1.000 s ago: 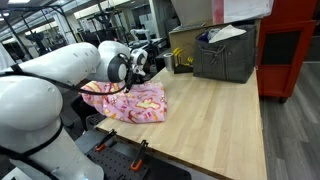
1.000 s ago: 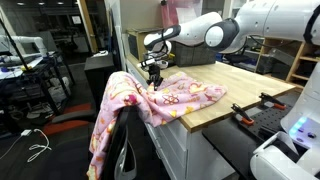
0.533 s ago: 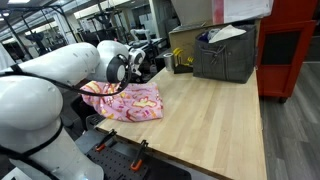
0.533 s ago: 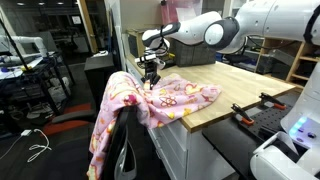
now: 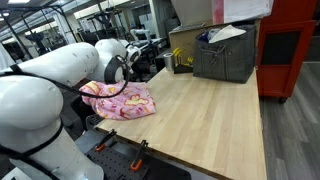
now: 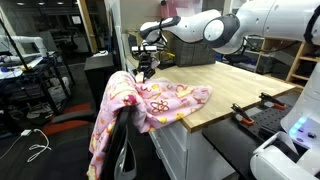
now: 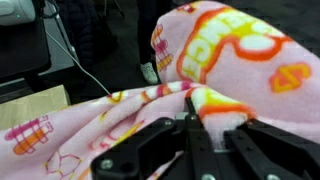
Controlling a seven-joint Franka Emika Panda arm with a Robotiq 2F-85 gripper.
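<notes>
End effector [image 6: 146, 68] pinched tight on edge of pink blanket [image 6: 168, 101]; blanket lies on bench [image 5: 212, 115] corner & hangs over side.

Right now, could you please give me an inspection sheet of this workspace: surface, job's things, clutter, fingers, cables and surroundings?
Surface: wooden table.
Job's things: pink blanket, partly on the table, hanging over its edge onto a chair.
Clutter: grey crate with papers at the far end; clamps at the near edge.
Fingers: fingers shut on a fold of the blanket.
Cables: loose cables on the floor near the chair.
Surroundings: red cabinet beside the table; lab benches behind.
</notes>
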